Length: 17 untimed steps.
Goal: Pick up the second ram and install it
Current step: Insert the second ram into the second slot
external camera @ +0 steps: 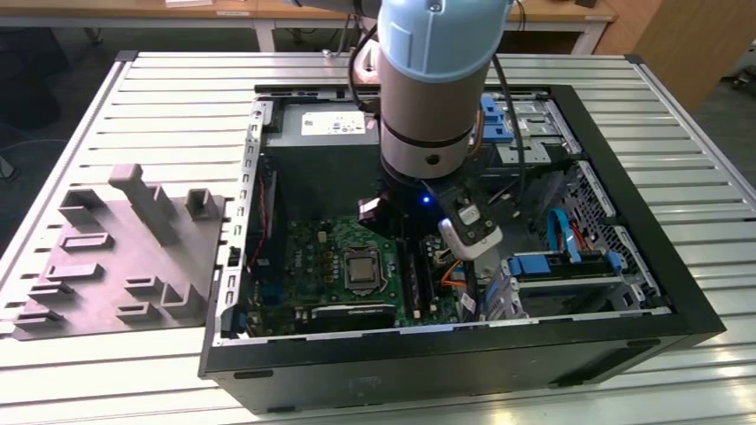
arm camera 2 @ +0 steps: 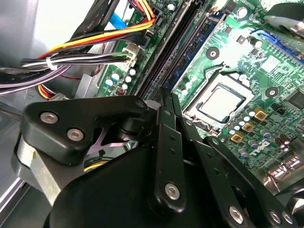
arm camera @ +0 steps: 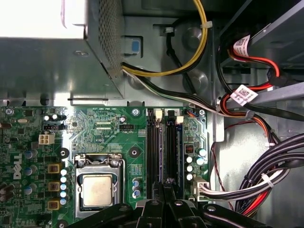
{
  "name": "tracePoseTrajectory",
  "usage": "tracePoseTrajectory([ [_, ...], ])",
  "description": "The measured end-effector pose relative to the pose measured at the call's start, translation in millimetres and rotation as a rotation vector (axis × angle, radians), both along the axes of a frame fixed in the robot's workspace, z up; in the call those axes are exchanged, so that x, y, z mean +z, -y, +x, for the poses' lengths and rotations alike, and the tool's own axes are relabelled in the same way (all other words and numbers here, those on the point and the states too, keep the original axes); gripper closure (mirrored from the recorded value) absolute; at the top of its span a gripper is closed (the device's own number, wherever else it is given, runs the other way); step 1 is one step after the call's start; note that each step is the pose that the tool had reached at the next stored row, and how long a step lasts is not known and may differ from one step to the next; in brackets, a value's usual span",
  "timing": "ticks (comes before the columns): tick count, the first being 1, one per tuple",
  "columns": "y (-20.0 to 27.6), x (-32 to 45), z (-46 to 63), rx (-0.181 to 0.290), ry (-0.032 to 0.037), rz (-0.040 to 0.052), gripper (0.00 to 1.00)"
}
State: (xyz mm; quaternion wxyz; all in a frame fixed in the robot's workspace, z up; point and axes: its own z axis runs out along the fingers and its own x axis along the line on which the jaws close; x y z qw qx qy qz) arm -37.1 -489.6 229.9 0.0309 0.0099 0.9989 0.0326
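**A:** Where's the second ram? I can't spot it.

**B:** Best guess, it's that thin dark edge standing in the slot rails beside the CPU socket, in the rail farther from it. Its long axis runs along the rails, parallel to the socket's side, edge up. The claw sits over one end with its fingers pinched narrow. Can't tell if anything's between them.

**A:** Any seating tips?

**B:** I'd press straight down, keep the stick square in the rail, and check that the white latch snaps in.
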Motion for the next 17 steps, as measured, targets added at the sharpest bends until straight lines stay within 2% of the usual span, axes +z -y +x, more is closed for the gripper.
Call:
tracePoseTrajectory([
  [17,0.0,-2.8,-0.7,0.0,0.0001,-0.0001,0.89],
])
